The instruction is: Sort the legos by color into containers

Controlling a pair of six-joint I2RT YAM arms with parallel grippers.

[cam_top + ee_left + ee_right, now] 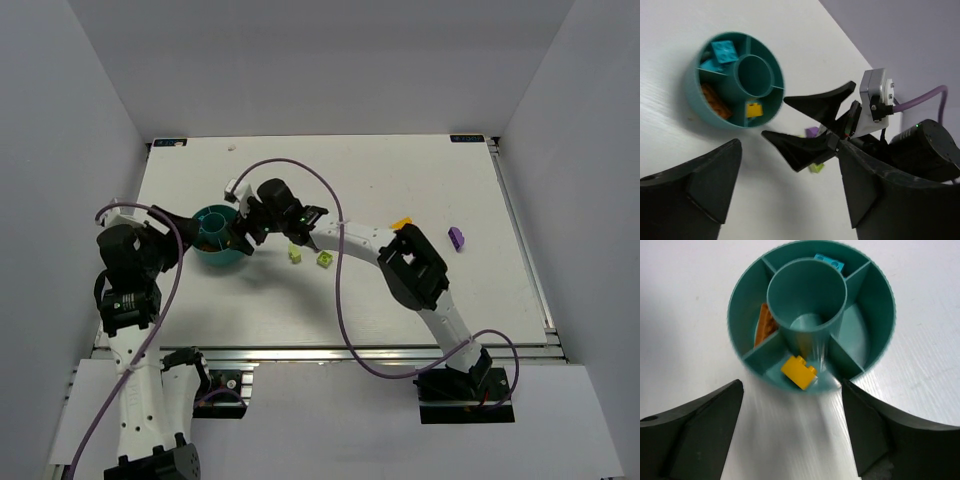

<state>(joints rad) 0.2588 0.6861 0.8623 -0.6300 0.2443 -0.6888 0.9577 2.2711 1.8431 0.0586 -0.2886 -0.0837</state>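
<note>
The teal divided bowl (222, 260) stands at the table's left middle. In the right wrist view the bowl (731, 315) holds a yellow brick (799, 372) in the near compartment, an orange brick (765, 325) on the left and a cyan brick (830, 261) at the far side. My right gripper (792, 435) is open and empty just right of the bowl (240, 228). My left gripper (182, 238) is open and empty at the bowl's left side (790, 190). Two lime bricks (295, 255) (324, 260), a yellow-orange brick (402, 223) and a purple brick (456, 238) lie on the table.
The left wrist view shows the bowl (690, 85) with cyan bricks (724, 51), and the right gripper's fingers (815, 100) beside it. White walls close the table at the back and sides. The right arm's purple cable (340, 290) loops over the table's middle.
</note>
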